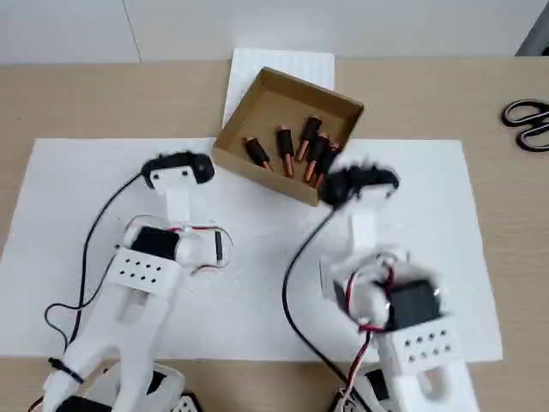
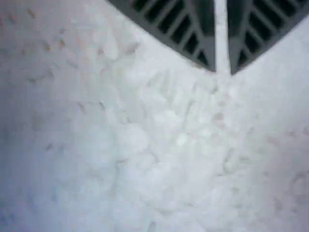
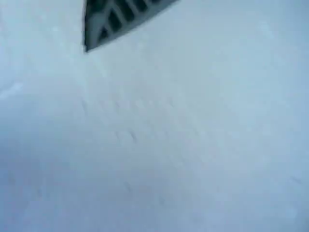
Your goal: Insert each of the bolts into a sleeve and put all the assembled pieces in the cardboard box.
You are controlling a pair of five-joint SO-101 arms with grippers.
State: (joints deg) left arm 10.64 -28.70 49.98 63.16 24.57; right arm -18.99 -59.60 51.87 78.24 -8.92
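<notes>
The cardboard box (image 1: 276,105) stands at the back middle of the table and holds several black sleeves with copper bolts (image 1: 286,151) in them. My left gripper (image 1: 178,167) rests low over the white paper, left of the box's front corner. In the left wrist view the left gripper (image 2: 221,70) is shut, with just a thin slit between its fingers and nothing in it. My right gripper (image 1: 360,182) sits at the box's front right edge. One dark ribbed finger (image 3: 116,19) shows over bare paper with no partner beside it, so it reads as open and empty.
A large white paper sheet (image 1: 257,292) covers the table under both arms. A smaller white sheet (image 1: 283,64) lies behind the box. Scissors (image 1: 525,120) lie at the far right edge on bare wood.
</notes>
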